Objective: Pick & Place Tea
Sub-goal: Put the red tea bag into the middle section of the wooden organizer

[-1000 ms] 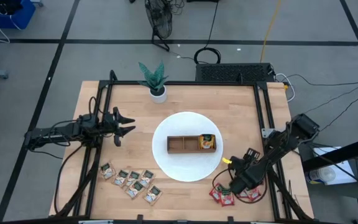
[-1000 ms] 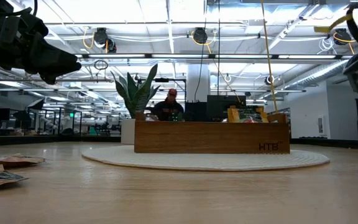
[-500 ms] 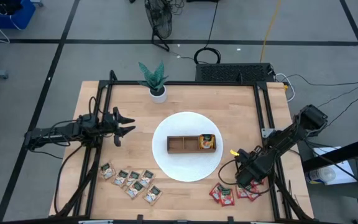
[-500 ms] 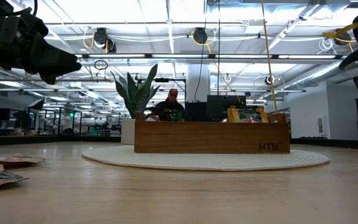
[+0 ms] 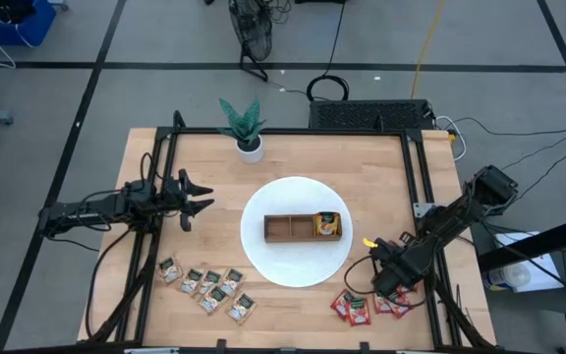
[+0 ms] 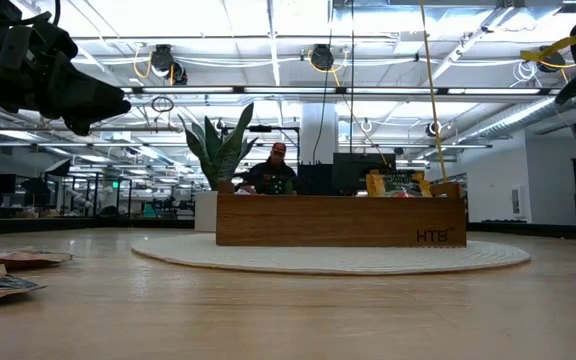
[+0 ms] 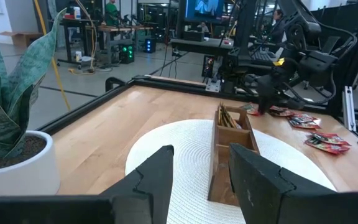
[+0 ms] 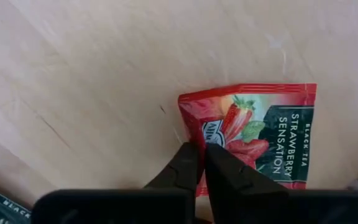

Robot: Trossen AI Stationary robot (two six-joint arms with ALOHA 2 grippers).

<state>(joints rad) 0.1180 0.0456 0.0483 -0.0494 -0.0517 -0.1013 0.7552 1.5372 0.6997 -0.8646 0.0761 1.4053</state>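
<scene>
Right gripper [image 8: 201,163] has lifted, jaws pinching a red sachet [image 8: 260,134] above the wooden table [image 5: 293,157].

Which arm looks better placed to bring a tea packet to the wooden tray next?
The right: its end effector is shut on a red sachet, while the left end effector hangs empty, away from the sachets.

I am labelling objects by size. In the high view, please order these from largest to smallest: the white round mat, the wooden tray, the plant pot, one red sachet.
1. White mat
2. Wooden tray
3. Plant pot and red sachet: they look about alike, so I do not rank them.
</scene>
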